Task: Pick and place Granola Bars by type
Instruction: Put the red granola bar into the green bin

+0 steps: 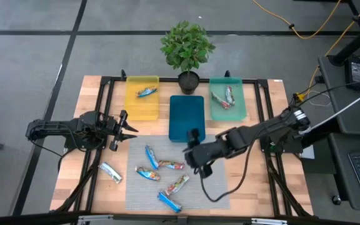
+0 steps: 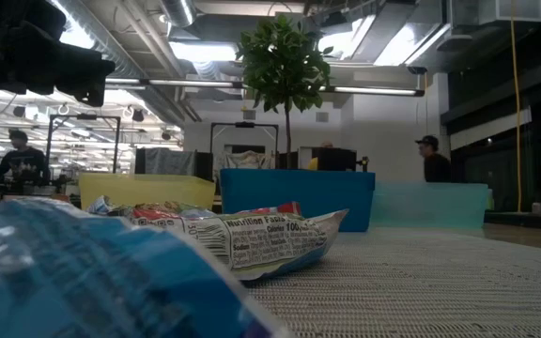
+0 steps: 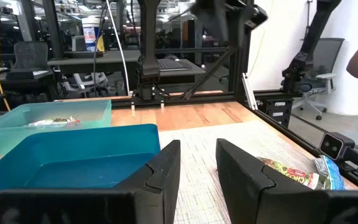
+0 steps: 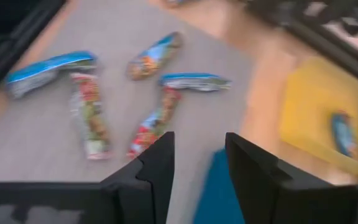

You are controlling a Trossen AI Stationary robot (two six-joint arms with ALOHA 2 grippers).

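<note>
Crowding the grey woven mat point(image 1: 217, 187) in the high view are five small granola bars in shiny crinkled wrappers: a blue one point(image 1: 150, 156), a red-orange multicoloured one point(image 1: 171, 165) just beside it, another blue-and-orange one point(image 1: 147, 174), a long multicoloured one point(image 1: 177, 185) and a bright blue one point(image 1: 169, 201) nearest the table's front edge. A silvery-white and blue bar point(image 1: 110, 172) lies apart on the bare wooden tabletop point(image 1: 74, 181), off the mat's left side.

At the back stand three rectangular plastic trays: a yellow tray point(image 1: 141, 109) holding one blue bar point(image 1: 146, 92), a dark blue tray point(image 1: 186, 119) in the middle, and a teal tray point(image 1: 237, 107) holding two bars point(image 1: 225, 98). A potted green plant point(image 1: 187, 50) stands behind the dark blue tray.

The right gripper point(image 1: 195, 164) hangs over the mat just in front of the dark blue tray, beside the red-orange bar; its dark fingers point(image 4: 156, 163) stand apart with nothing between them. The left gripper point(image 1: 129, 130) waits over the table's left side, near the yellow tray, its fingers point(image 3: 164, 174) also parted and empty.

From table height, a multicoloured wrapper point(image 2: 252, 239) and a blurred blue one point(image 2: 83, 282) block only the lower edges of the yellow and dark blue trays behind them.
</note>
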